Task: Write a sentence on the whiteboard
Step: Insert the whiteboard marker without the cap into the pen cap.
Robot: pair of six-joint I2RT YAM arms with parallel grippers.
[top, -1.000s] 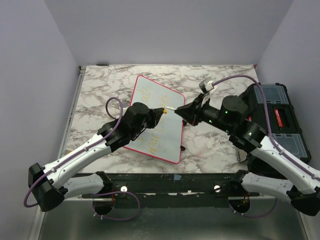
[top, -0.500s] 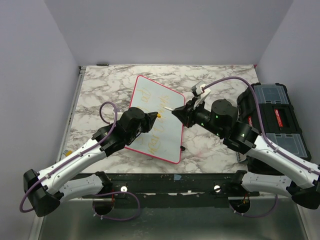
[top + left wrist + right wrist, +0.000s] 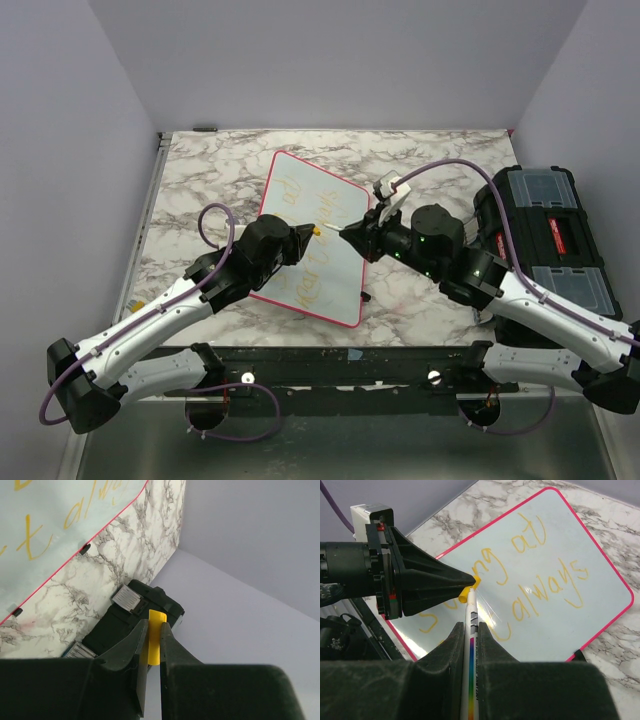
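Whiteboard (image 3: 342, 285) lengthwise near-to-far, slightly skewed

Top cam overlooks whole table (image 3: 200, 180); wrist cams sit close, both catching whiteboard (image 3: 547, 520).

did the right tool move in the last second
Yes: the right tool slid left, away from the black toolbox, toward the left tool.
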